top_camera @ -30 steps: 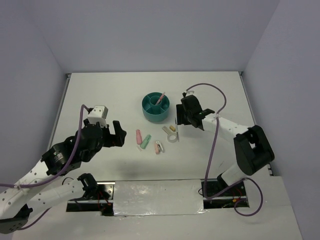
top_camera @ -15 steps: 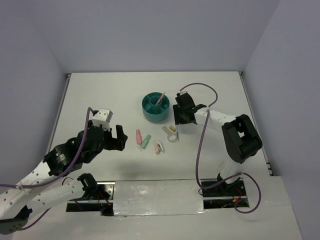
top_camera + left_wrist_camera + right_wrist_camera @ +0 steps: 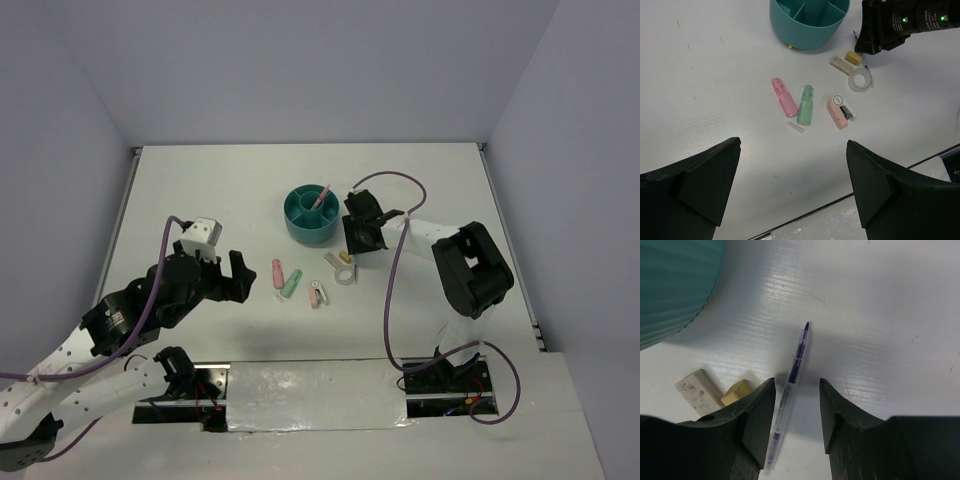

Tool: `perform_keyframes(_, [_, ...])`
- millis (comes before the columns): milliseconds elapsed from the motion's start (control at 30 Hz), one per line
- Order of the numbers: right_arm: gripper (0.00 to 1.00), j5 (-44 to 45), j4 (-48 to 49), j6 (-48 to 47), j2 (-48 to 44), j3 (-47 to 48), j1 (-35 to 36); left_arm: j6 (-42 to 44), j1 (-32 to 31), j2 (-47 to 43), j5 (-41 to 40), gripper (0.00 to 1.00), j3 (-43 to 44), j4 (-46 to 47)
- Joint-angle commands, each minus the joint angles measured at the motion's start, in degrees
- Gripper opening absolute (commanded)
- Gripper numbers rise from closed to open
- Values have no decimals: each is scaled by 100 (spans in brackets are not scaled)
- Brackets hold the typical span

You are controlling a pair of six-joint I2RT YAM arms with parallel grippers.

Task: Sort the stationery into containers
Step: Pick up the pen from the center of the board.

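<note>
Teal organiser holds pink pen; pink capsule, green capsule, clip, tape ring, blue-inked pen lie nearby.

The right hand is straddling a thin clear-barrelled pen with dark blue ink, its jaws standing apart with slim gaps on both sides. Bare white counter is lying open beyond the pen tip. A round ribbed teal plastic organiser is walling off one side, and a white eraser block and a small yellowish piece are crowding the finger there. The left hand is hanging wide apart over open counter.
</note>
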Motion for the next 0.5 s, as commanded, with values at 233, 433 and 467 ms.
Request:
perform_keyframes(233, [45, 283, -430, 261, -78, -3, 203, 182, 16, -94, 113, 99, -68, 239])
perform_keyframes(433, [41, 186, -359, 350, -158, -338, 230, 200, 25, -85, 157, 99, -59, 248])
perform_keyframes(467, [37, 186, -359, 359, -140, -364, 247, 209, 25, -85, 157, 99, -59, 248])
